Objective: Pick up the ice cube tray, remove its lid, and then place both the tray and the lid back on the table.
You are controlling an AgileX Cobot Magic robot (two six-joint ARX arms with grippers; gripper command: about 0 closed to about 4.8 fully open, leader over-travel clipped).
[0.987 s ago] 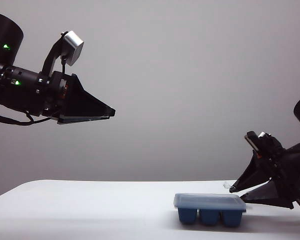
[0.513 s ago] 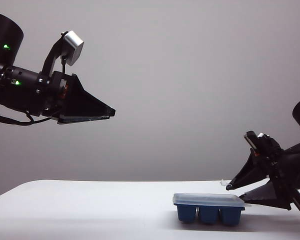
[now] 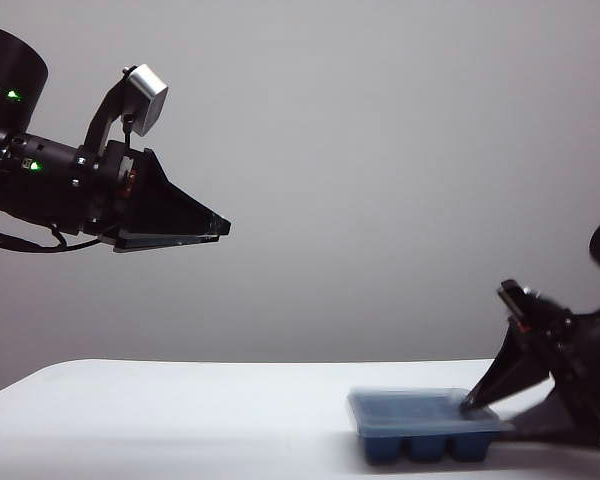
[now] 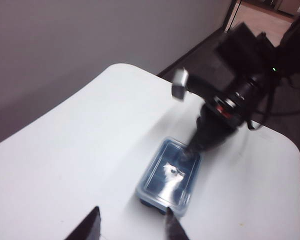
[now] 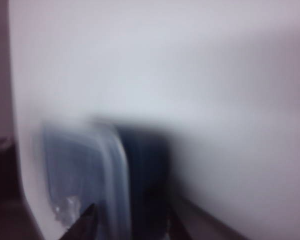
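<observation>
Right gripper (image 3: 488,412): fingers are seen apart, one fingertip set on the lid's top at its right end, the other low beside the tray's end; a firm clamp cannot be confirmed owing to blur.
Left gripper (image 3: 220,228): held high above the table's left part, well clear of the tray; fingers (image 4: 172,226) are seen apart, nothing between them.
Lid (image 4: 171,173): seated on the tray, translucent.
Ice cube tray (image 3: 425,446): resting on the table, right of centre, dark blue.
Table (image 3: 170,420): white, matte.
</observation>
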